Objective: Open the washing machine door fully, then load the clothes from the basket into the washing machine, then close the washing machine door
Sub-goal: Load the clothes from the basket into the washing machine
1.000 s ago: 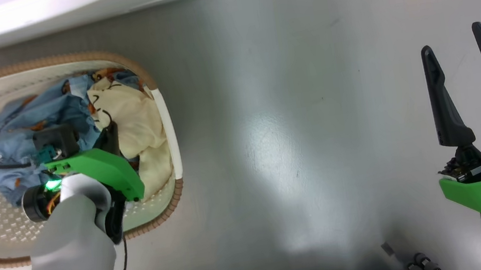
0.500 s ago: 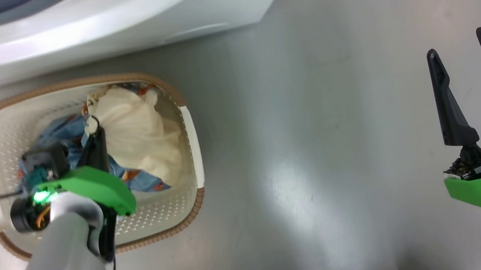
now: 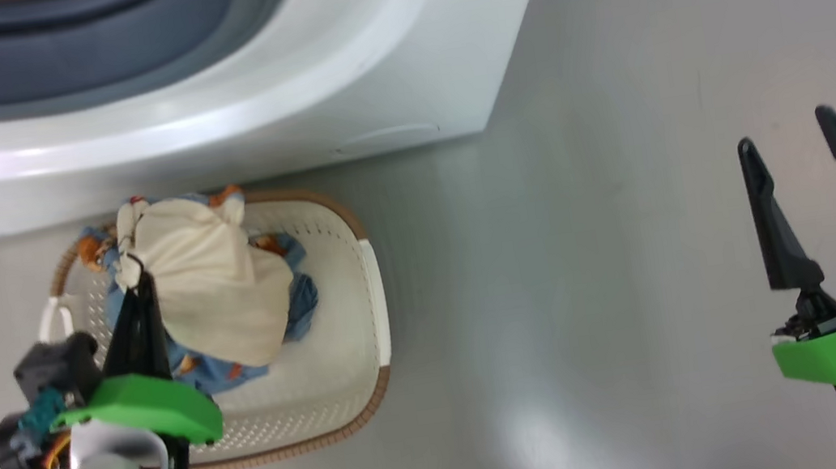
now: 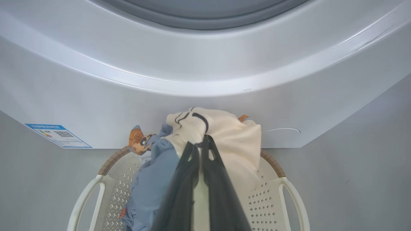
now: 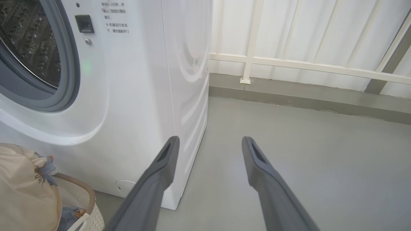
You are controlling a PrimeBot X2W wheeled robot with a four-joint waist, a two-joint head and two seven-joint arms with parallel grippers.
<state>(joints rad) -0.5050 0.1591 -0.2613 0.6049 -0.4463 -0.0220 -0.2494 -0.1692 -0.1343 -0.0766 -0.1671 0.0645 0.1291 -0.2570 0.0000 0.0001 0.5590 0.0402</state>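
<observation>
My left gripper (image 3: 138, 267) is shut on the clothes. It pinches the cream-yellow garment (image 3: 218, 295) near its top, and the light blue garment (image 3: 303, 304) hangs bunched with it over the basket (image 3: 337, 360). The left wrist view shows that gripper (image 4: 200, 141) closed on cream cloth (image 4: 231, 134), with blue cloth (image 4: 154, 173) to the left and the basket (image 4: 269, 199) below. The white washing machine (image 3: 206, 125) stands just behind, its grey-blue seal (image 3: 72, 46) exposed. The washing machine door is out of view. My right gripper (image 3: 785, 128) is open over the floor, holding nothing.
In the right wrist view the right gripper (image 5: 210, 139) points past the machine's corner (image 5: 186, 96), with the steel drum (image 5: 29, 41) visible at left. Grey floor (image 5: 289, 144) runs to a white railing (image 5: 305, 64). A blue sticker (image 4: 57, 136) marks the machine's lower front.
The head camera has tilted up, bringing the machine into view. My left gripper has drawn the clothes up into a hanging bundle above the basket. The right gripper stays open.
</observation>
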